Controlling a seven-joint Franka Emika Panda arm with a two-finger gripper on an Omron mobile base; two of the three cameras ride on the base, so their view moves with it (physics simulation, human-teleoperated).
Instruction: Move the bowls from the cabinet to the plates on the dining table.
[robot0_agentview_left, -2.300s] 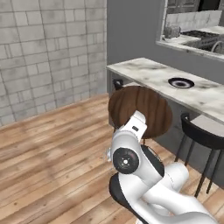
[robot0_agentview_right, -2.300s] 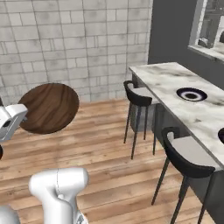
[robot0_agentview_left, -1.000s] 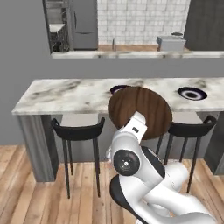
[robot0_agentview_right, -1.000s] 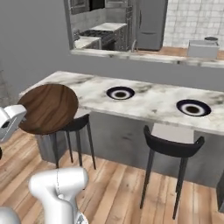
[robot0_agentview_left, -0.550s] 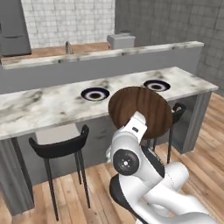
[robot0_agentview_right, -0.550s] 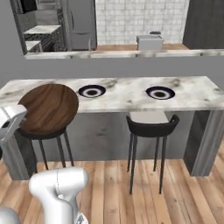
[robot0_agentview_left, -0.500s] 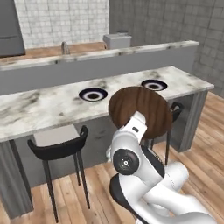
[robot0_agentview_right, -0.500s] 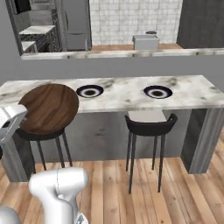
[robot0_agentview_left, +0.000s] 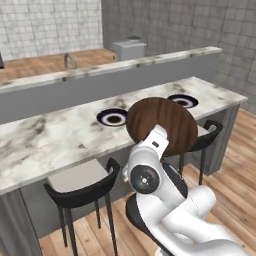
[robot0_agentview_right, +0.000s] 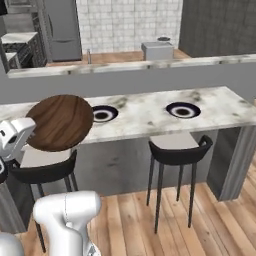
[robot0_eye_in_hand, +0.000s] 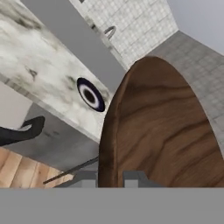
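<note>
Two plates sit on the dining table. One plate is just beside the bowl in the right base view, and the other plate is further along the marble top, well apart from it. Both plates have nothing on them.

The wooden bowl is up in the air, in front of the table edge and over a black stool. It stands on its side, so we see its round brown face. The gripper is closed tight on the bowl's rim at the bottom, with a dark finger tip on each side of the thin edge in the hand view. In the left base view the bowl hides part of the table between the two plates.

The bowl looks stiff and hard, like wood, and I think it is not very heavy. It is wide and shallow, so a pinch on the thin rim is the only easy place to hold it. Held by one edge, it could swing or slip if the arm moves fast. It may not break easily, but a drop on the plate could knock things.

I cannot tell for sure how deep the rim sits in the jaws, since the edge of the hand view cuts it off. Next, the bowl needs to be tipped flat and set down on a plate.
</note>
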